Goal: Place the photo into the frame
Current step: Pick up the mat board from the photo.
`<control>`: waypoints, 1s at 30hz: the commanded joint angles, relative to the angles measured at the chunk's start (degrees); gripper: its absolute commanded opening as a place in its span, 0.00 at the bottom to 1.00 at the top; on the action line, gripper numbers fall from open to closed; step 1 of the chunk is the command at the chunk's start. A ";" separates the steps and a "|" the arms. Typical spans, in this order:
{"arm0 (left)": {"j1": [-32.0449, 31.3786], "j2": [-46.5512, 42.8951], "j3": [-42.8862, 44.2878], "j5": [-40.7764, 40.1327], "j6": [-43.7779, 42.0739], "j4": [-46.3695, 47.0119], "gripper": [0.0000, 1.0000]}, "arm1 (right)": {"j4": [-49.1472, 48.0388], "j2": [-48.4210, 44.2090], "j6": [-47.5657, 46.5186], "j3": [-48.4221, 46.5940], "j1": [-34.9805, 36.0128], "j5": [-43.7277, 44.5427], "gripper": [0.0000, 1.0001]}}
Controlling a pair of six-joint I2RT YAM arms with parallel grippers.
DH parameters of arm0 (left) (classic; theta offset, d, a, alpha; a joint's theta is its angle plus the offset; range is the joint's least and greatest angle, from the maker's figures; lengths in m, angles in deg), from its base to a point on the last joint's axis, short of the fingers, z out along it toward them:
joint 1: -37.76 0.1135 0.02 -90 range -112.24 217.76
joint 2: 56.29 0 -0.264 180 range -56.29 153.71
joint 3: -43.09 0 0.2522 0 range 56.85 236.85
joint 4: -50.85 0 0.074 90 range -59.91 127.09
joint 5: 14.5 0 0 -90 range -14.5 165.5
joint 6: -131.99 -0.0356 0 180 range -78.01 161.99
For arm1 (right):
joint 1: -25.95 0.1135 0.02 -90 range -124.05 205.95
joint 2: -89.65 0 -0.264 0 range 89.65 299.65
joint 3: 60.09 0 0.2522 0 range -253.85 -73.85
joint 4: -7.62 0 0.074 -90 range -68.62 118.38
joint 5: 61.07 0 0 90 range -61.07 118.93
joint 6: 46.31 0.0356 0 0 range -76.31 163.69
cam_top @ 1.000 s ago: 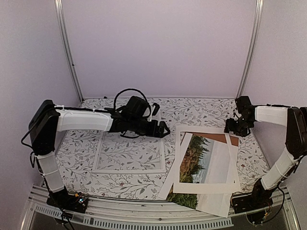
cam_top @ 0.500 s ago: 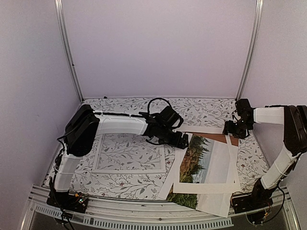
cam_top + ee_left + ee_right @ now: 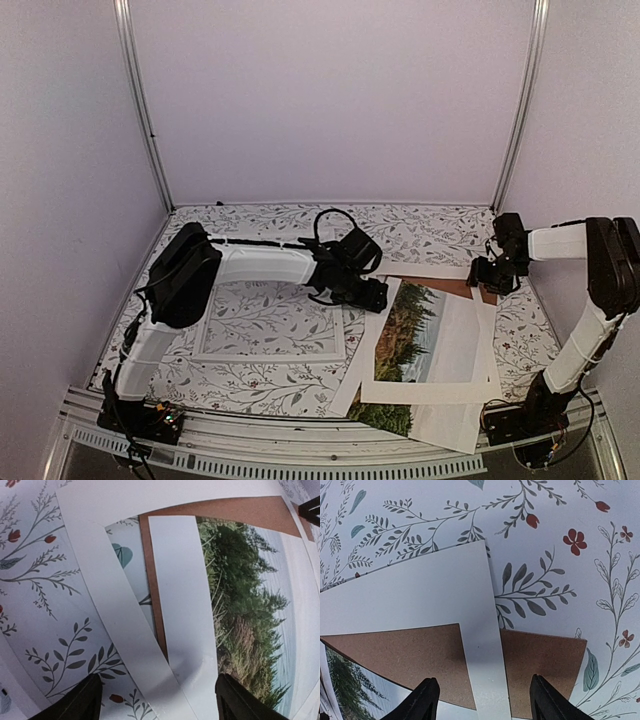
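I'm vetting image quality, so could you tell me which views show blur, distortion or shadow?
Top external: sharp, evenly lit, no glare. Left wrist: wide-angle lens bends the mat's straight edges; the photo looks slightly soft. Right wrist: crisp, with a faint shadow across the mat.

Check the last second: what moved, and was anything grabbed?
The left gripper swung right, from over the frame's far right corner to the left edge of the paper stack. It now hangs open above the photo's white margin. Nothing was grabbed or let go. The right gripper barely shifted and is open over the backing board. Frame, photo and mat lie as before.
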 commanded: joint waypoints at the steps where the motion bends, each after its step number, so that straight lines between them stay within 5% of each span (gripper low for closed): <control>1: -0.36 2.10 1.55 -1.87 0.59 -0.69 0.79 | -2.07 1.31 0.62 1.39 -0.46 -1.99 0.64; 13: -1.09 5.44 2.85 -10.95 -0.14 -2.76 0.74 | -6.31 1.74 2.53 4.59 -0.46 -8.71 0.52; 30: -1.07 10.73 9.18 -20.78 -3.79 -7.74 0.65 | -6.64 1.00 2.83 4.67 -0.42 -9.94 0.51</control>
